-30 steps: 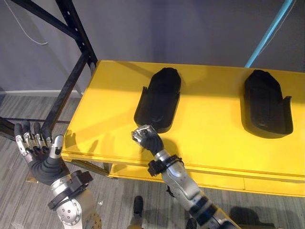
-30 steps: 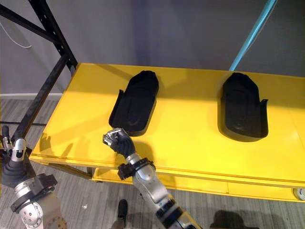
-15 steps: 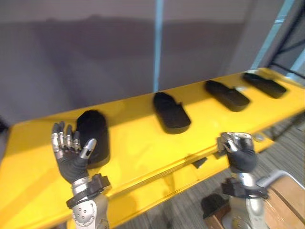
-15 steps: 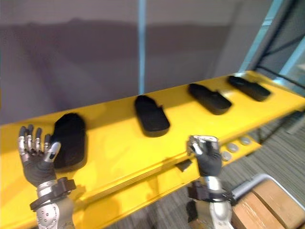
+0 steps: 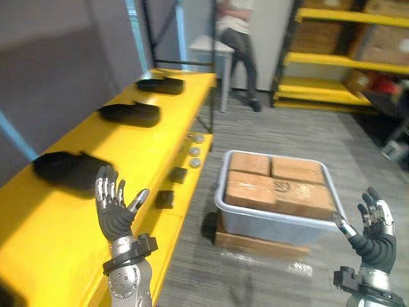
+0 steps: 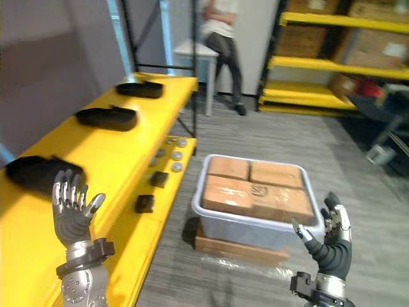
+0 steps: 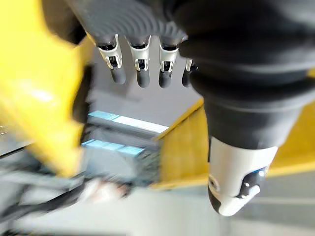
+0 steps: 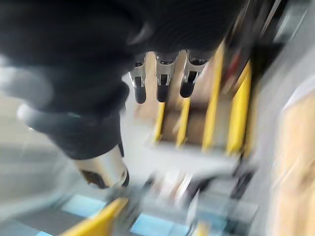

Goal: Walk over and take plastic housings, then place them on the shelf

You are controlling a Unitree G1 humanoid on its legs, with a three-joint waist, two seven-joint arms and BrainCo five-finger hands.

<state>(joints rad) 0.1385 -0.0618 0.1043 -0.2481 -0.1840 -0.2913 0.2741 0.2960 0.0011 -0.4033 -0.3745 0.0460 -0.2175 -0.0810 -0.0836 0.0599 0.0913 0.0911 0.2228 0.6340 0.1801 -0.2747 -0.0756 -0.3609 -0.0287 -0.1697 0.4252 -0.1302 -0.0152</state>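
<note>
Housings first: the nearest black moulded plastic housing lies on the long yellow shelf board, just beyond the left robot hand, its long axis across the board. That hand is nearer, fingers spread, empty. The right robot hand, also spread and empty, hovers well apart, past the grey plastic tub of brown blocks.

Matt black plastic housings on glossy yellow shelf.
</note>
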